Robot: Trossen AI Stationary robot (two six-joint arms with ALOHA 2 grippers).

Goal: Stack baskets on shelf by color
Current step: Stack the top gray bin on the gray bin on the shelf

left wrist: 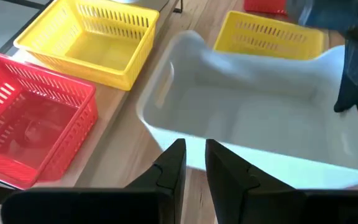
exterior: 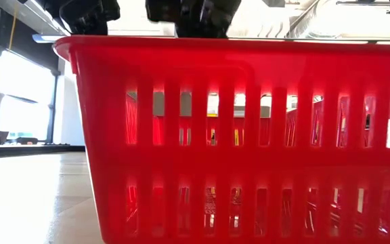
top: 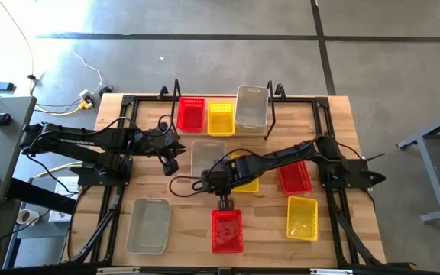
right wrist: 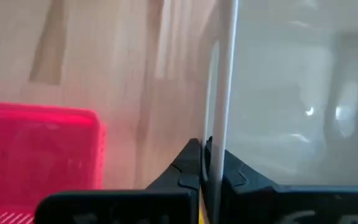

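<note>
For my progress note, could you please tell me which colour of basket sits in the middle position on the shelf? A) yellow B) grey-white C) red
A: in the high view the yellow basket sits on the shelf between the red basket and the grey-white basket.

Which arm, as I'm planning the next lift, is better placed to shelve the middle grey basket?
Right: the right gripper is shut on the wall of the grey basket; the left gripper only hovers beside it.
</note>
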